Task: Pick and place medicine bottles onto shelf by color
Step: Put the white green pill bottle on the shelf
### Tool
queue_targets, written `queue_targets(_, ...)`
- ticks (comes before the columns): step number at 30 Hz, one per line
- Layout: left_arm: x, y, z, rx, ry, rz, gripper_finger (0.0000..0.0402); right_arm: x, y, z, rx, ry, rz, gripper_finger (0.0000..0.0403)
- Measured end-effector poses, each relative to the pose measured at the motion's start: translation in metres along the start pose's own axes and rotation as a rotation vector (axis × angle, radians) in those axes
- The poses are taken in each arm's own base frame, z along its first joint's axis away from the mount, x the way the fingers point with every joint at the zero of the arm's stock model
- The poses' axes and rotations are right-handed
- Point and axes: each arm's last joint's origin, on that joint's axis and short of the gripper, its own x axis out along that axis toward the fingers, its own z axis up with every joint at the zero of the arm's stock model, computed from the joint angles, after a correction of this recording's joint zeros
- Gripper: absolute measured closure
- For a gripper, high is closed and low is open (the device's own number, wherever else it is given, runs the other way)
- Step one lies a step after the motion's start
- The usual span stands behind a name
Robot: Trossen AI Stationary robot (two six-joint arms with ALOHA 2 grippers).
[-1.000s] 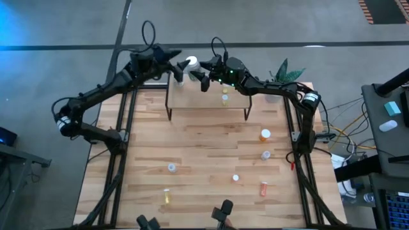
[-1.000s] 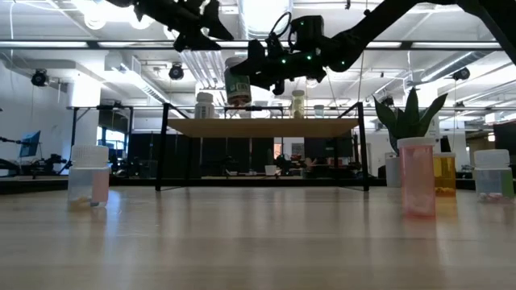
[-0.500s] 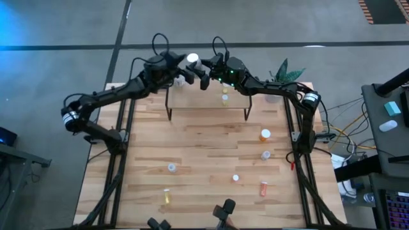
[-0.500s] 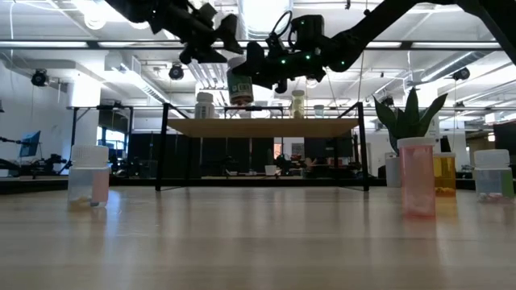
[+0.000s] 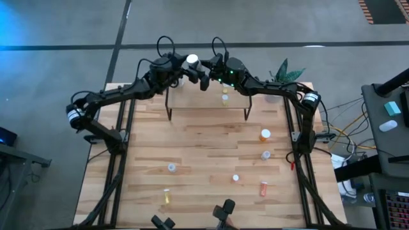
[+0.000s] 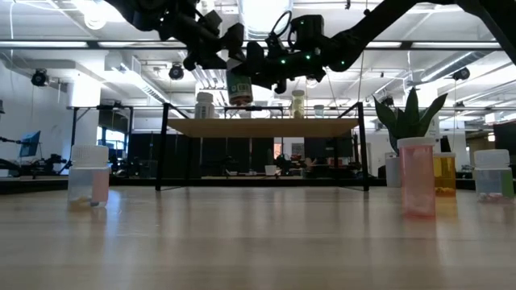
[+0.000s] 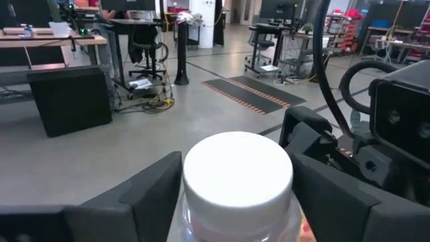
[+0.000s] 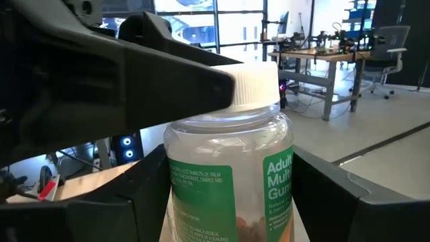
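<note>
A large clear medicine bottle (image 8: pixel 228 168) with a green label and a white cap (image 7: pixel 237 168) is held in the air above the shelf's far left corner (image 5: pixel 171 88). My right gripper (image 5: pixel 203 75) is shut on its body. My left gripper (image 5: pixel 183 69) comes from the left and is closing on its cap. On the shelf (image 6: pixel 262 126) stand a white bottle (image 6: pixel 205 105) and yellow ones (image 5: pixel 225 95). Several small bottles stand on the table, among them an orange one (image 5: pixel 264 135), an orange-red one (image 6: pixel 417 179) and a clear one (image 6: pixel 89 175). My left gripper has the bottle's white cap (image 7: pixel 201 181) between its two fingers, one on each side, coming level from the table's left. My right gripper pinches the bottle's labelled body (image 8: pixel 269 202) below the cap, coming level from the table's right. The bottle stands upright, lifted clear of the shelf.
A plant in a white pot (image 5: pixel 276 89) stands at the table's far right corner beside the shelf. The two arms meet head-on above the shelf's far edge. Bare tabletop (image 5: pixel 192 137) lies between the shelf and the scattered bottles.
My left gripper has swung toward the table's right, up to the bottle held by my right gripper, and its fingers now sit around the cap. My right gripper and the bottle have stayed almost where they were.
</note>
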Motion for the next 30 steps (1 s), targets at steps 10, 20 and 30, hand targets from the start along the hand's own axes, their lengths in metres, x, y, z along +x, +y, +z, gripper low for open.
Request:
queue_targets(10, -0.0002, -0.0001, -0.0024, 0.006, 0.019, -0.021, 0.0192, -0.0004, 0.0002, -0.003, -0.007, 0.037, 0.019, 0.0156)
queue_targets(20, -0.0035, 0.0003, -0.0031, 0.043, 0.052, -0.037, 0.0188, -0.0021, 0.0012, -0.004, -0.04, 0.079, 0.063, 0.014)
queue_targets(30, -0.0047, -0.0004, -0.0009, 0.042, 0.042, -0.066, 0.0186, -0.0099, 0.0031, 0.0042, -0.021, 0.16, 0.077, 0.005)
